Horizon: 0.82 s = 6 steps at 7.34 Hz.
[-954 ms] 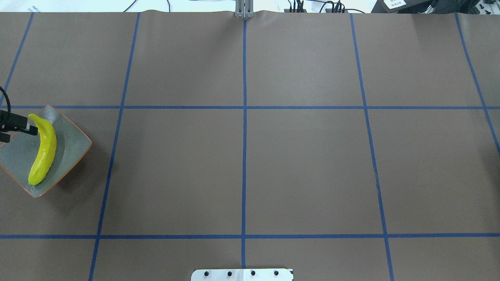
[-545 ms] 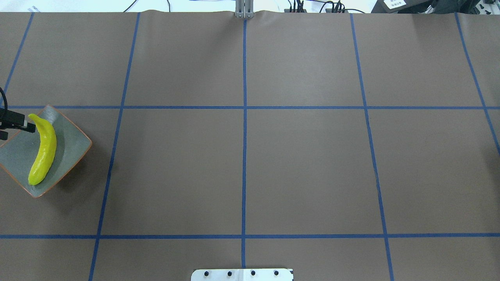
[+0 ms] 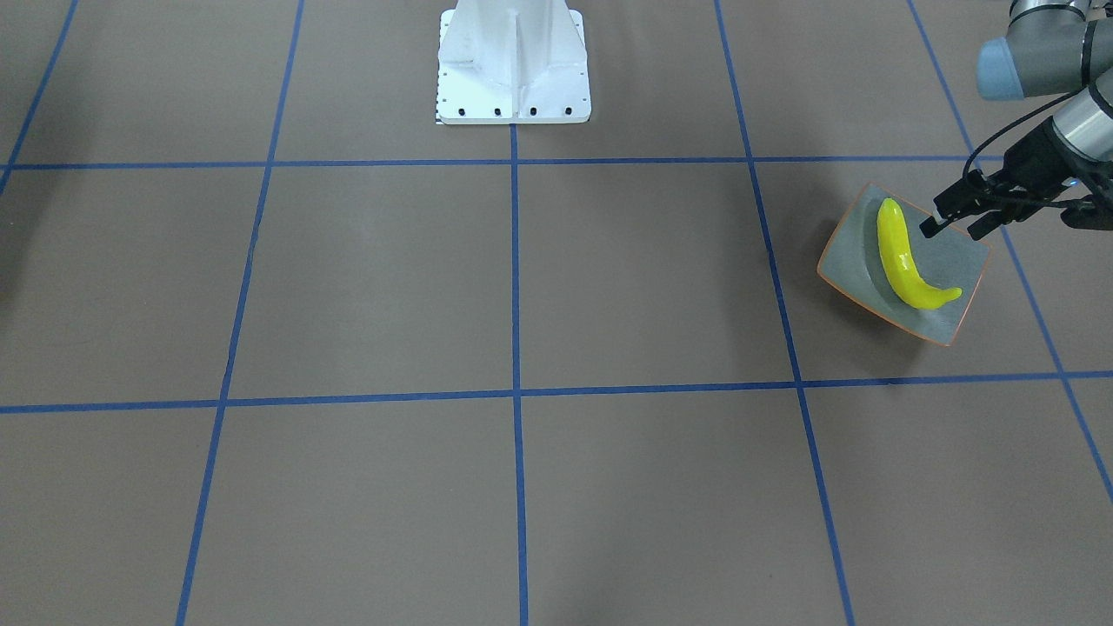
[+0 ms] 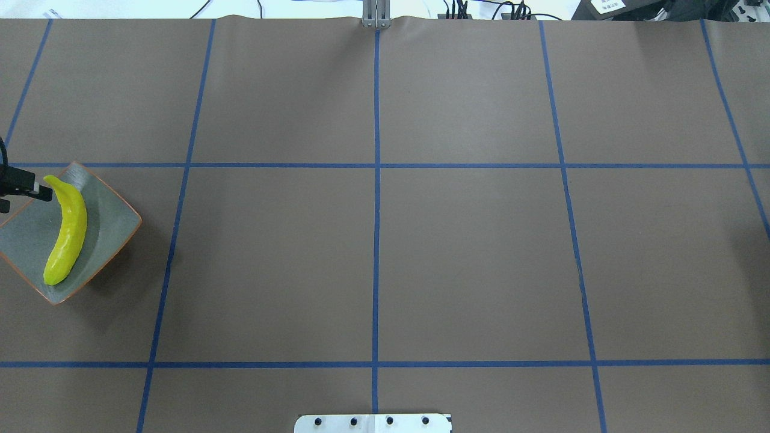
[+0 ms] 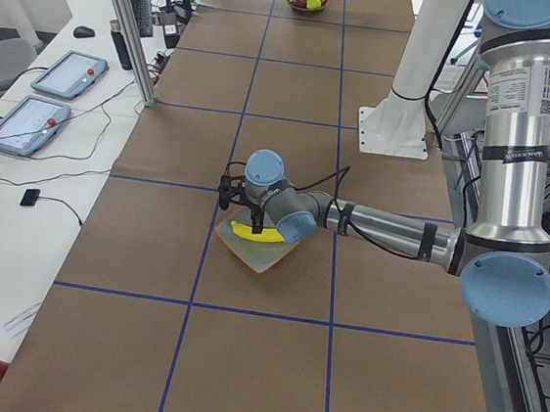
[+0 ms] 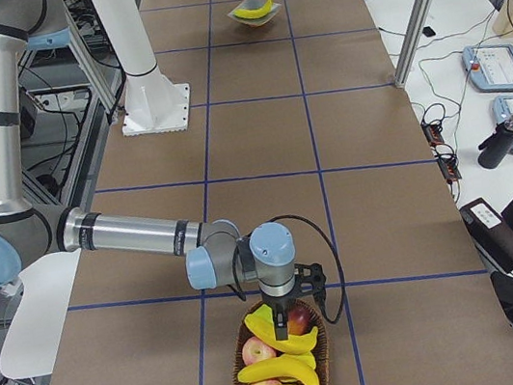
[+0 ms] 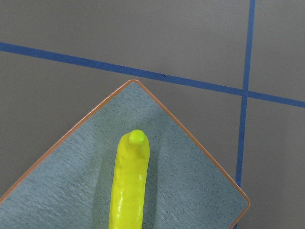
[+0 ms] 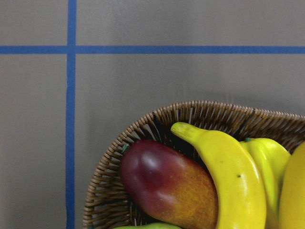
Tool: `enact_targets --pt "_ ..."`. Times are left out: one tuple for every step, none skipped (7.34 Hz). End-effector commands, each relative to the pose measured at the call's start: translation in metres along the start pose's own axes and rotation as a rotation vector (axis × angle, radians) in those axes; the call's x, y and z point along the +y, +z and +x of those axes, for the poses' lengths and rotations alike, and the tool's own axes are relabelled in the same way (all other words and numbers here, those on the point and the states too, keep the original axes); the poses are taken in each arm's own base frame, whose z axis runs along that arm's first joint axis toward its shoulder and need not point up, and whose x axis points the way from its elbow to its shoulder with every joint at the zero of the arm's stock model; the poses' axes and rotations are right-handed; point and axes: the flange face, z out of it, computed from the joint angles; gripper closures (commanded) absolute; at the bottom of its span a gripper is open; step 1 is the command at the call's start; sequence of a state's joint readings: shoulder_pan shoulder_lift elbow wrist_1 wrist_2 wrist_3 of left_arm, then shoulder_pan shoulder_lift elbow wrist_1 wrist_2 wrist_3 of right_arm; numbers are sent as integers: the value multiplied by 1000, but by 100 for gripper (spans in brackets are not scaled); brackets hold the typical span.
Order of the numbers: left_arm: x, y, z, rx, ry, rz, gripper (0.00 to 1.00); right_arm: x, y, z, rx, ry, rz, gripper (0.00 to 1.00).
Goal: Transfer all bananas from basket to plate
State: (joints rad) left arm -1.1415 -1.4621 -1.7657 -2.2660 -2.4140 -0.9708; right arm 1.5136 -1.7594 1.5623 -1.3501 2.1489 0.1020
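My left gripper (image 3: 953, 229) hangs with its fingers spread and nothing between them, above the plate (image 3: 958, 261). The plate sits towards the left end of the surface; one banana (image 3: 903, 261) lies in its hollow, roughly corner to corner, clear of my fingers; my left wrist camera looks down on its stubby tip and one orange-rimmed corner.

My right gripper (image 6: 280, 329) points down into the wicker basket (image 6: 237, 354) at the right end of the surface; its fingers are spread open. Three more bananas (image 6: 282, 368) lie piled in the basket; beside them are a red-orange fruit (image 8: 167, 183) and a pale red apple (image 6: 258, 350).

A printed label (image 5: 516, 86) runs along my left arm's upright tube; its writing is too small to read.
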Motion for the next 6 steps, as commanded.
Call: enact_targets --pt "0 -1 0 1 1 3 1 11 -2 11 77 -6 -79 2" --pt "0 -1 0 0 1 4 1 13 1 12 77 12 -91 2" --pt "-1 -1 2 2 3 6 1 12 3 13 71 44 -99 3" --pt "-2 -1 3 2 3 7 1 10 3 10 53 112 -98 4" --pt "-2 -2 4 3 4 8 1 8 3 9 50 178 -94 5" --pt "-2 -2 5 5 4 9 1 9 10 12 48 224 -105 5"
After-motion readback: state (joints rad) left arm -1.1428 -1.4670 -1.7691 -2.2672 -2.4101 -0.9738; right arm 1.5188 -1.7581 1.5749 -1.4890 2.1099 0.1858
